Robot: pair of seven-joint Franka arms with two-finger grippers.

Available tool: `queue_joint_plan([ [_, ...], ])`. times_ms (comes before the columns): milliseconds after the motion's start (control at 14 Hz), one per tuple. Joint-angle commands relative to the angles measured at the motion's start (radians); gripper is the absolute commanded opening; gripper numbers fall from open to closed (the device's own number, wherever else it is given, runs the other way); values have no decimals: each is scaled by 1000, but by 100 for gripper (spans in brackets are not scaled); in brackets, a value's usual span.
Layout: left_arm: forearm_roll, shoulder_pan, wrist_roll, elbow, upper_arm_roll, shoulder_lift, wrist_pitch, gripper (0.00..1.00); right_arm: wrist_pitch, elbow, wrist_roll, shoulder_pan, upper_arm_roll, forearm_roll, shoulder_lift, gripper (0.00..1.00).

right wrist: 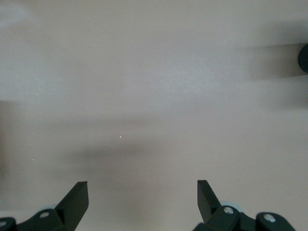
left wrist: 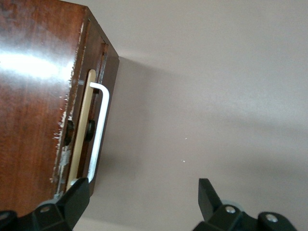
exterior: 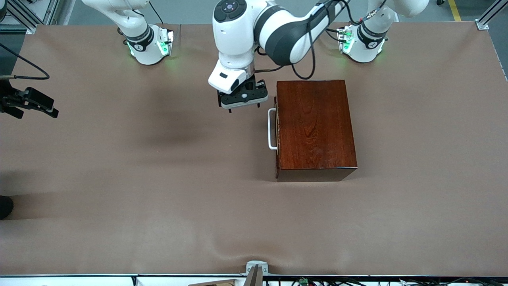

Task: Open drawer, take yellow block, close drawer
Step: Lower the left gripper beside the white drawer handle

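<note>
Shut flush in the glossy reddish-brown wooden box (exterior: 315,127): the drawer (left wrist: 83,126), only a thin light-wood edge of it showing in the left wrist view, with its white bar handle (exterior: 272,129) on the face turned toward the right arm's end of the table (exterior: 119,178). Box set on the brown table surface, toward the left arm's end of it, grain and glare across its top panel, paint scuffed along the edge just above the drawer front. No sight of the yellow block in any view — cannot tell where it lies.

Left gripper (exterior: 243,104) up in the air over bare table just beside the box, near the end of the handle that lies farther from the front camera, not touching handle or box. Fingers spread wide apart, nothing between them; in the left wrist view, one black fingertip (left wrist: 77,199) overlapping the corner of the box and the handle's end, the other out over plain tabletop.

Right gripper (right wrist: 142,199) waiting, in sight at the far left edge of the front view. In its own wrist view: fingers (right wrist: 77,202) wide apart — empty — with only bare table surface and soft shadows beneath.
</note>
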Motion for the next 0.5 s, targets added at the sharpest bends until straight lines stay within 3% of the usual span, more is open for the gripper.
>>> queue_joint_plan([
  [0,30,-31,-23,36,27,37,4,100,-5,4,-11,-23,14,16,-7,100],
  [429,30,-31,-5,35,27,82,2,100,-5,4,-11,-23,14,16,-7,100],
])
